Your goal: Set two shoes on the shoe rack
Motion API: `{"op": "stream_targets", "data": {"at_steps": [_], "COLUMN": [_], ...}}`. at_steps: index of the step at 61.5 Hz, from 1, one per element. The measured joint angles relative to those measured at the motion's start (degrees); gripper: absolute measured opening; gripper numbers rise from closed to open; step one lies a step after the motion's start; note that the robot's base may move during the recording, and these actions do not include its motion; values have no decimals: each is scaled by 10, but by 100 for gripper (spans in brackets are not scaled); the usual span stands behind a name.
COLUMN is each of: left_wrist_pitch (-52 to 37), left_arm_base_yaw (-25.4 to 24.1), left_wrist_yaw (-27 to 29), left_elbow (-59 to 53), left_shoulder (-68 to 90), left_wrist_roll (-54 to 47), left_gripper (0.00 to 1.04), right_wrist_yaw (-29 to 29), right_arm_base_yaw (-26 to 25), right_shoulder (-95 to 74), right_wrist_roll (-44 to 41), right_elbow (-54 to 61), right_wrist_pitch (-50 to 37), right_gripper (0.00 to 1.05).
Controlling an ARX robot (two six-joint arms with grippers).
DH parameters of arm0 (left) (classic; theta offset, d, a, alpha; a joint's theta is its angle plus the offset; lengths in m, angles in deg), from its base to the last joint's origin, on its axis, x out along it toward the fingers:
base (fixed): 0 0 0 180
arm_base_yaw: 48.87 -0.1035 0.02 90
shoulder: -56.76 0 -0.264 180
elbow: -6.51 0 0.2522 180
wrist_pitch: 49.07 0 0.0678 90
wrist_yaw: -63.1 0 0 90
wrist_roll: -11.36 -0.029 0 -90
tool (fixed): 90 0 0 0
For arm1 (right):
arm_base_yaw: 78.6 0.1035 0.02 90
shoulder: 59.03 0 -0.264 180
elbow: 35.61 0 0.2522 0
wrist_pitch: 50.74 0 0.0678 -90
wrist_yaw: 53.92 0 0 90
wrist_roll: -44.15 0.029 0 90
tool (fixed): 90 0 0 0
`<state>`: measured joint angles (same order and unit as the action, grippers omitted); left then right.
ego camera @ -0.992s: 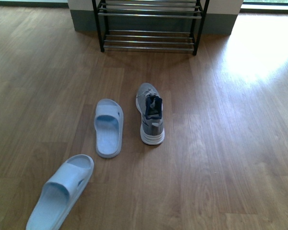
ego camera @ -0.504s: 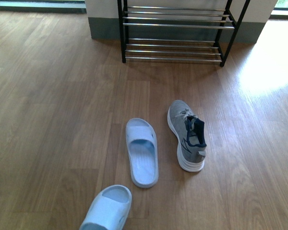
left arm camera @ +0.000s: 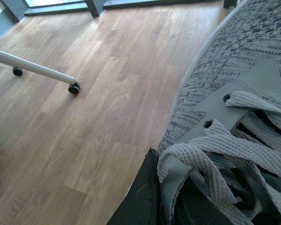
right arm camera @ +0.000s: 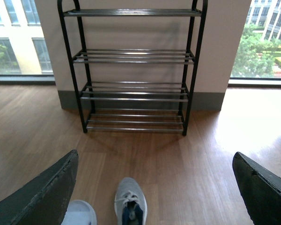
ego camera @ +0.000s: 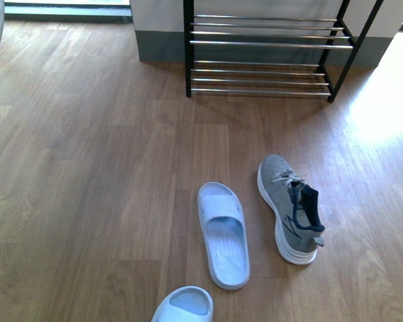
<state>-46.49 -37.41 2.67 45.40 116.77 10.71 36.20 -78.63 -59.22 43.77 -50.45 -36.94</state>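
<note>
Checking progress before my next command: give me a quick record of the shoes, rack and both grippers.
shoe rack: straight ahead, no shoes on it yet
floor sneaker: upright on the floor, toe toward the rack, short of it
held sneaker: fills the left wrist view, raised above the floor
left gripper: appears shut on the held sneaker
right gripper: open, holding nothing, facing the rack
near slide: left of the floor sneaker
second slide: at the front view's bottom edge
</note>
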Motion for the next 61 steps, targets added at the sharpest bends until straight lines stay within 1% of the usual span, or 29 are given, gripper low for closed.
{"op": "stream_targets", "data": {"at_steps": [11,25,26,27,30,31,33,39,43,47,53,56,61], "left_wrist_pitch": [0,0,0,0,0,0,0,0,0,0,0,0,0], "left_arm_base_yaw": [-4,-2,-2,-2,-3,-3,-3,-3,-3,-3,-3,-3,-3], "left_wrist_yaw": [10,3,2,2,3,3,4,5,5,4,4,5,5], "left_elbow": [0,0,0,0,0,0,0,0,0,0,0,0,0], "left_shoulder": [0,0,0,0,0,0,0,0,0,0,0,0,0], "left_wrist_roll": [0,0,0,0,0,0,0,0,0,0,0,0,0], "left_gripper": [1,1,1,1,1,1,1,1,1,1,1,1,1], "right_wrist_yaw": [-3,-3,-21,-64,-118,-137,-146,-111,-87,-79,-77,-78,-68], "right_arm_base_yaw": [0,0,-5,-16,-29,-30,-25,9,36,56,65,67,60], "right_shoulder": [-1,-1,-5,-16,-45,-69,-110,-254,-385,-555,-715,-848,-1024], "right_wrist_roll": [0,0,4,5,6,5,3,-15,-28,-37,-42,-44,-44], "right_elbow": [0,0,-2,-5,-6,-6,-6,-10,-22,-53,-92,-129,-196], "right_wrist_pitch": [0,0,5,17,11,0,-24,-133,-235,-344,-428,-479,-502], "right_gripper": [95,95,95,95,95,95,95,95,95,95,95,95,95]}}
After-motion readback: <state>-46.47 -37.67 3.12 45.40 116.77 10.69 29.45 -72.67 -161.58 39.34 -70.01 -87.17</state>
